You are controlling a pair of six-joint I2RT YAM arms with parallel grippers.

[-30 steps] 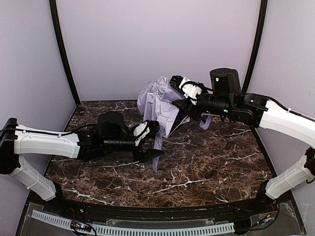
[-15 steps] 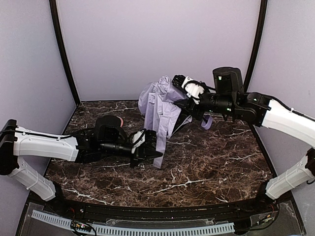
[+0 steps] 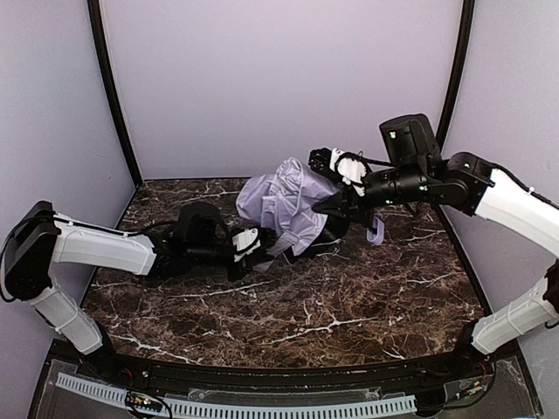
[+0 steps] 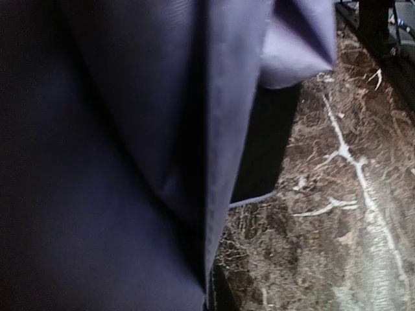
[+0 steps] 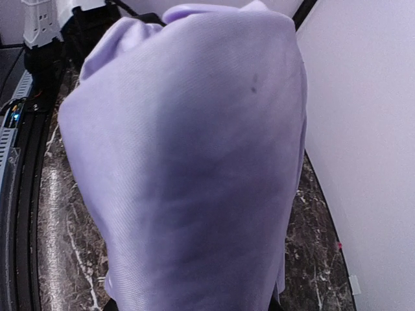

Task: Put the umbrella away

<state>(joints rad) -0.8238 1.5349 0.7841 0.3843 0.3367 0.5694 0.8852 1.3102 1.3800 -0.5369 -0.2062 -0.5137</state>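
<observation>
umbrella (image 3: pixel 288 202) bunched centre-far above counter (image 3: pixel 367 297), left jaws at its near-left hem, right jaws at its right. fabric blocks both wrist views, can't tell either grip. risk: loose fabric slips out, canopy billows open.

The table (image 3: pixel 367 297) is dark brown stone with thin white lines. Pale purple walls (image 3: pixel 262 78) stand around it. A white strip (image 3: pixel 262 408) in front may be plastic.

The umbrella (image 3: pixel 284 201) lower, more compact; left gripper (image 3: pixel 258 250) now under its fabric.
</observation>
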